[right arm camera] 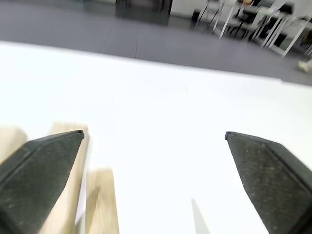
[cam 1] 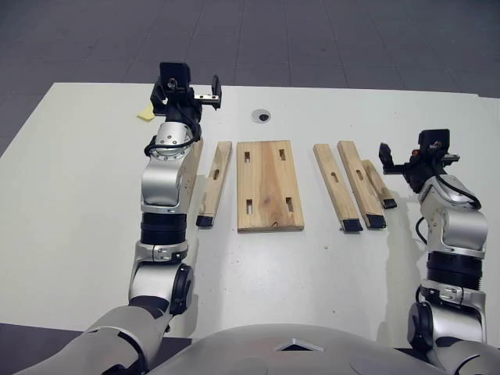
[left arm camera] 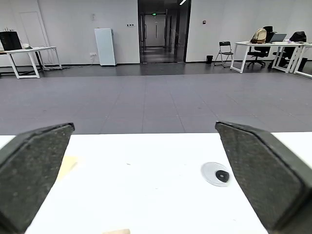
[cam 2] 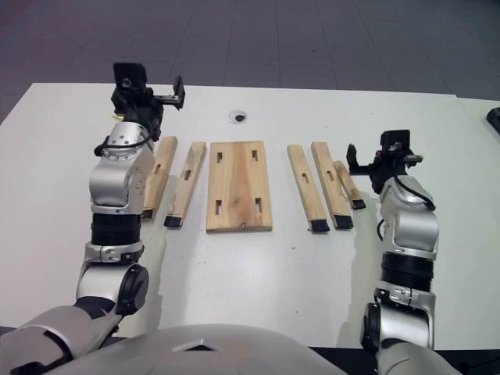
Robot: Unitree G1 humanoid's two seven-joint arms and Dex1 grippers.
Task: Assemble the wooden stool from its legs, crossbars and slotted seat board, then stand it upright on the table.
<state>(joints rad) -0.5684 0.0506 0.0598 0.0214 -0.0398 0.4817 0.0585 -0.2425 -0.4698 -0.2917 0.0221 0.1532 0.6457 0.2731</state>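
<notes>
The slotted seat board [cam 1: 269,186] lies flat in the middle of the white table [cam 1: 86,195]. One wooden leg [cam 1: 215,182] lies just left of it, and a second leg [cam 2: 160,172] is partly hidden under my left arm. Right of the board lie two long legs [cam 1: 333,186] [cam 1: 360,183] and a shorter crossbar [cam 1: 378,183]. My left gripper [cam 1: 187,90] is open and empty, raised above the far ends of the left legs. Open and empty too, my right gripper [cam 1: 418,156] hovers just right of the crossbar; leg ends [right arm camera: 73,165] show beside its fingers.
A yellow sticky note [cam 1: 146,113] lies at the far left beside my left gripper. A round cable grommet [cam 1: 261,116] sits beyond the seat board. A dark object [cam 2: 494,117] is at the table's right edge. Bare tabletop lies in front of the parts.
</notes>
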